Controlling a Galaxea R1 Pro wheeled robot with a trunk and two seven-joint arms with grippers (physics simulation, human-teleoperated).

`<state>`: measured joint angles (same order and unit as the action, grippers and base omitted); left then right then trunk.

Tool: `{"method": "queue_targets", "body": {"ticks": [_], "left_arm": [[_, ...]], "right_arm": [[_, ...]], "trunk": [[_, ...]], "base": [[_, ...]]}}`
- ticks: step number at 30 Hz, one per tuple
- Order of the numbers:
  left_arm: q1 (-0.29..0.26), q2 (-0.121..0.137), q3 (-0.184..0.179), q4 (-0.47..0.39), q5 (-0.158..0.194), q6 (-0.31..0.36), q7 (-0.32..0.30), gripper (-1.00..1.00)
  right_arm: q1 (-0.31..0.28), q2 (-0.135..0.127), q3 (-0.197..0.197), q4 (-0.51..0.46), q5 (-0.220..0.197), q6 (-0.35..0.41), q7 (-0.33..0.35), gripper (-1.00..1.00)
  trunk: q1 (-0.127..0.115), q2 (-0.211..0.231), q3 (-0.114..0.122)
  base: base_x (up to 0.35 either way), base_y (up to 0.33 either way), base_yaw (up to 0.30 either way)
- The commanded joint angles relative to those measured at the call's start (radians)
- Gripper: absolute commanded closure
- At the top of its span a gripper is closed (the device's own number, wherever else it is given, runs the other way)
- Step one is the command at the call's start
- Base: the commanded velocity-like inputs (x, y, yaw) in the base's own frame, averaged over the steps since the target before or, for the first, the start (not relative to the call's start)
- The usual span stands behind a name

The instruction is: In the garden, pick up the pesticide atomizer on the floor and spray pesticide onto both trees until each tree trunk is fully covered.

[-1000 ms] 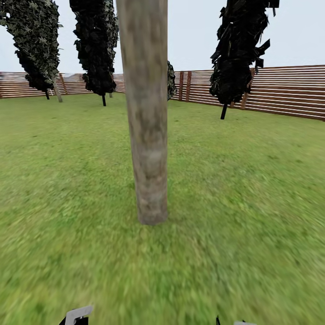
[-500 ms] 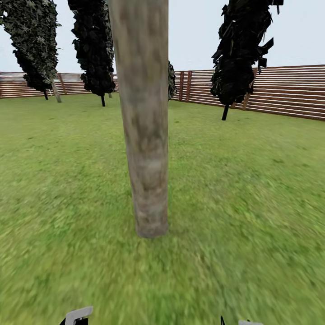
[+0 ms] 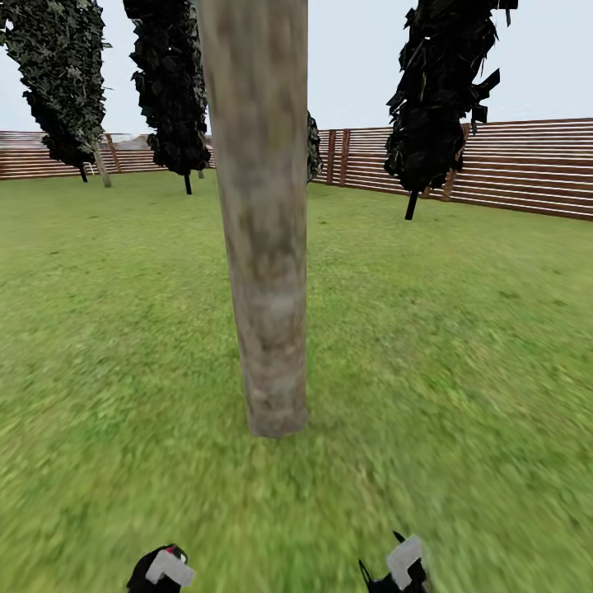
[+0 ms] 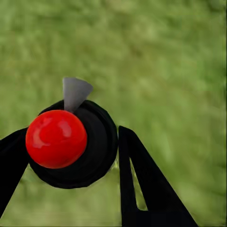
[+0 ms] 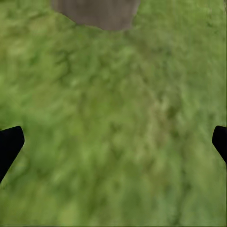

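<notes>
Wide-spread gripper (image 5: 113, 142) fingertips (image 5: 9, 142) over grass (image 5: 113, 118), tree trunk (image 5: 97, 12) base beyond.

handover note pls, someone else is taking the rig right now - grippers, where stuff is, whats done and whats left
Left gripper: shut on the pesticide atomizer, a black body with a red top and a grey nozzle.
Right gripper: open, nothing between its fingers, over grass.
Tree trunk: straight ahead of the robot and close, standing in the lawn; its base also shows in the right wrist view.
Done: atomizer picked up, robot at one tree.
Left: no spray can be seen on the bark, so cover this trunk, then do the second tree.
</notes>
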<state>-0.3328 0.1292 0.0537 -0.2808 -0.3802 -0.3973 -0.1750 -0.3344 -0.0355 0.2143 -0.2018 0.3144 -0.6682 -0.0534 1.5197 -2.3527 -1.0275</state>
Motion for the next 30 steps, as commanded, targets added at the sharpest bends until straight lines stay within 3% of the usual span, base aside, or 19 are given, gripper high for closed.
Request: {"method": "queue_targets", "body": {"ticks": [1,3,6,8,10,11,12,16,22,30], "left_arm": [[-0.026,0.01,0.006,0.0,-0.032,0.003,-0.087,1.0],[-0.08,0.03,0.004,0.0,-0.076,0.033,-0.24,1.0],[-0.15,0.051,0.002,-0.001,-0.119,0.116,-0.429,1.0],[-0.184,0.057,0.001,-0.001,-0.14,0.148,-0.507,1.0],[-0.236,0.061,-0.003,-0.001,-0.185,0.171,-0.614,1.0],[-0.249,0.062,-0.003,-0.001,-0.199,0.174,-0.641,1.0],[-0.297,0.062,-0.004,-0.001,-0.258,0.186,-0.743,1.0],[-0.355,0.061,-0.004,-0.002,-0.347,0.227,-0.892,1.0],[-0.355,0.036,-0.013,-0.03,-0.386,0.232,-0.923,1.0],[-0.354,0.082,-0.007,-0.057,-0.358,0.229,-0.878,1.0]], "right_arm": [[-0.01,-0.001,0.011,-0.031,0.036,0.051,0.041,-1.0],[-0.035,-0.002,0.017,-0.095,0.08,0.174,0.167,-1.0],[-0.068,-0.003,0.021,-0.186,0.104,0.304,0.367,-1.0],[-0.084,-0.003,0.021,-0.226,0.109,0.333,0.46,-1.0],[-0.11,-0.003,0.022,-0.276,0.112,0.352,0.585,-1.0],[-0.117,-0.003,0.022,-0.288,0.112,0.356,0.615,-1.0],[-0.145,-0.002,0.021,-0.33,0.113,0.366,0.721,-1.0],[-0.184,-0.001,0.021,-0.373,0.114,0.371,0.833,-1.0],[-0.19,0.002,0.018,-0.357,0.117,0.375,0.868,-1.0],[-0.189,-0.01,0.023,-0.391,0.12,0.378,0.842,-1.0]], "trunk": [[0.0,0.0,-0.001],[0.0,0.0,-0.001],[0.0,0.0,-0.001],[0.0,0.0,-0.001],[0.0,0.0,-0.001],[0.0,0.0,-0.001],[0.0,0.0,-0.001],[0.0,0.0,-0.001],[0.0,0.0,-0.001],[0.0,0.0,-0.001]], "base": [[0.0,0.0,0.0],[0.0,0.0,0.0],[0.0,0.0,0.0],[0.0,0.0,0.0],[0.0,0.0,0.0],[0.0,0.0,0.0],[0.0,0.0,0.0],[0.0,0.0,0.0],[0.0,0.0,0.0],[0.0,0.0,0.0]]}}
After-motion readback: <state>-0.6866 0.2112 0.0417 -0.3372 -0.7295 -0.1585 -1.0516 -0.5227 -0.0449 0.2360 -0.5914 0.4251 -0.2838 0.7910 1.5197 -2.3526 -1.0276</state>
